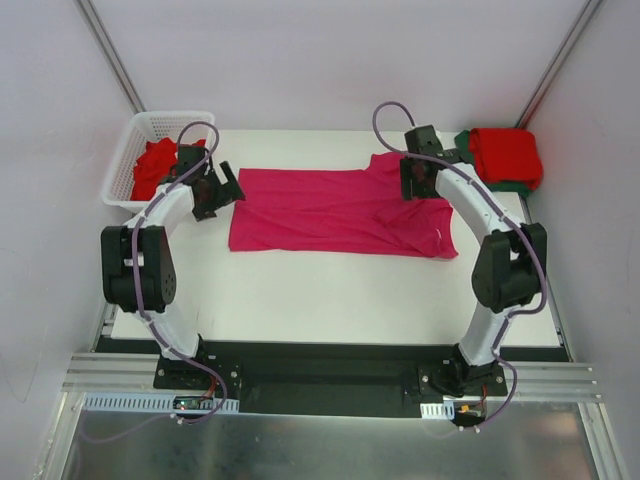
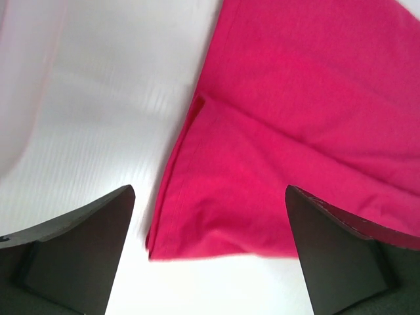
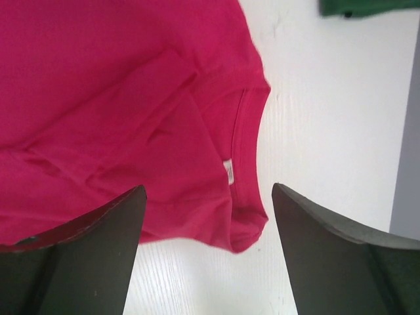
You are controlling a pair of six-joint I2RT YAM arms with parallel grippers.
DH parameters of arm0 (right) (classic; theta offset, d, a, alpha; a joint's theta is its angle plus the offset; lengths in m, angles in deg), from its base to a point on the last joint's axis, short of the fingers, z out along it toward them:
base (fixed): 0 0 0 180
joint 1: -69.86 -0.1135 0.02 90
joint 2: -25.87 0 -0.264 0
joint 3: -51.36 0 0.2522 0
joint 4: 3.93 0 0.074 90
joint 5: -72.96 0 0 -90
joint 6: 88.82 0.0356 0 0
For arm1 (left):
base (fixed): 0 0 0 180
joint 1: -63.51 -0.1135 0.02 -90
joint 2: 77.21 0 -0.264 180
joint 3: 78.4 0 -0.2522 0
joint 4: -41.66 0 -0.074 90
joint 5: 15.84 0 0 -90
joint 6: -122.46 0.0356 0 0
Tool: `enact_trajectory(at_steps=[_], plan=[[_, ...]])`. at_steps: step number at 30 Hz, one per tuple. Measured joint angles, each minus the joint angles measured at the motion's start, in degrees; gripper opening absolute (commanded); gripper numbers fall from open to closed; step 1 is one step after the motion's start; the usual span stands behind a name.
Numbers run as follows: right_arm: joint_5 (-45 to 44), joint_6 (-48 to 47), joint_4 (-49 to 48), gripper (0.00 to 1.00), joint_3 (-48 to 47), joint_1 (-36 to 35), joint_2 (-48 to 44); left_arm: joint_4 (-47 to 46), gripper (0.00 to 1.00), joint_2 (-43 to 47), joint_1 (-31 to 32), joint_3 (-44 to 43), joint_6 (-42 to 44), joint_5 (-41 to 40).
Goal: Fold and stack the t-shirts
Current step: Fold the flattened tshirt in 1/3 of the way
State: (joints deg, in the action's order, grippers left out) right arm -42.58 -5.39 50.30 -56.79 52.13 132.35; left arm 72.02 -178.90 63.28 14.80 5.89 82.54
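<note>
My left hand (image 2: 210, 190) hangs open over the left end of the pink t-shirt (image 1: 340, 212); my right hand (image 3: 209, 189) stands open above its neck end. The shirt lies spread mid-way across the surface (image 1: 330, 300). Folded red and green t-shirts (image 1: 505, 158) sit far right; more red t-shirts (image 1: 155, 168) lie in the basket (image 1: 120, 165) far left.

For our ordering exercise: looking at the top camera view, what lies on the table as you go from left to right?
Basket → pink shirt → folded stack
</note>
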Motion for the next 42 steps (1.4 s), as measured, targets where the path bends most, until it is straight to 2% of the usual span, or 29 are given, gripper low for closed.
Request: enact_trajectory(at_steps=[5,8,14,22,32,42], plan=[[3.1,3.0,0.3,0.81,11.6,0.0,-10.0,0.0,0.99,10.7,0.4,9.1,-1.0,-0.3],[5.2,5.1,0.2,0.81,16.8,0.0,-16.2,0.0,0.99,15.8,2.9,14.2,-1.8,-1.1],[7.1,8.1,-0.7,0.81,24.4,0.0,-23.1,-1.0,0.98,19.7,8.2,22.3,-3.5,-2.9],[10.3,10.1,-2.8,0.81,31.8,1.5,-22.9,-1.6,0.98,20.3,8.3,26.8,-3.9,-6.5],[12.9,10.6,-6.2,0.81,32.0,7.2,-19.1,-3.8,0.97,20.2,8.3,26.9,-3.7,-10.6],[15.8,11.1,-8.2,0.81,32.0,10.3,-15.9,-5.3,0.96,15.9,8.3,26.5,-3.5,-12.2]])
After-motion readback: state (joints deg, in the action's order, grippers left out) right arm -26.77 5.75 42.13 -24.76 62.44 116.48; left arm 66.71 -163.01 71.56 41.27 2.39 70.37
